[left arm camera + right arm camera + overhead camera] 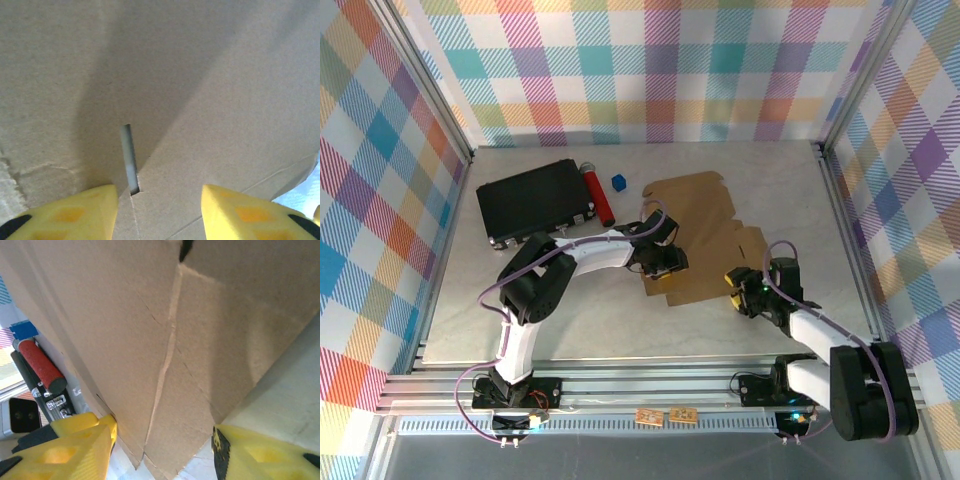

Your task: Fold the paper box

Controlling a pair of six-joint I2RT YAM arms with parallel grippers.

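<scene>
Paper box (705, 215) unfolded sheet, long axis roughly near-far.

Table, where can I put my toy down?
Bare patches: the far right corner between the paper box and the wall; the near middle between left arm and right arm. Crowded: far left, with black case, red tube, blue cube.

**Bench layout: sheet centre-right, case far-left**

Paper box (705, 225) lies as an unfolded sheet on the bench (770, 170), centre to right, closer to the far edge than the near one. Flat case (533, 203) sits near the far-left corner. Cylinder (598, 193) is just beside the case's right side, between case and sheet. Small cube (618, 182) is right of the cylinder's far end, apart from the sheet. Left end effector (665, 268) is over the sheet's near-left part. Right end effector (738, 290) is at the sheet's near-right edge.
</scene>
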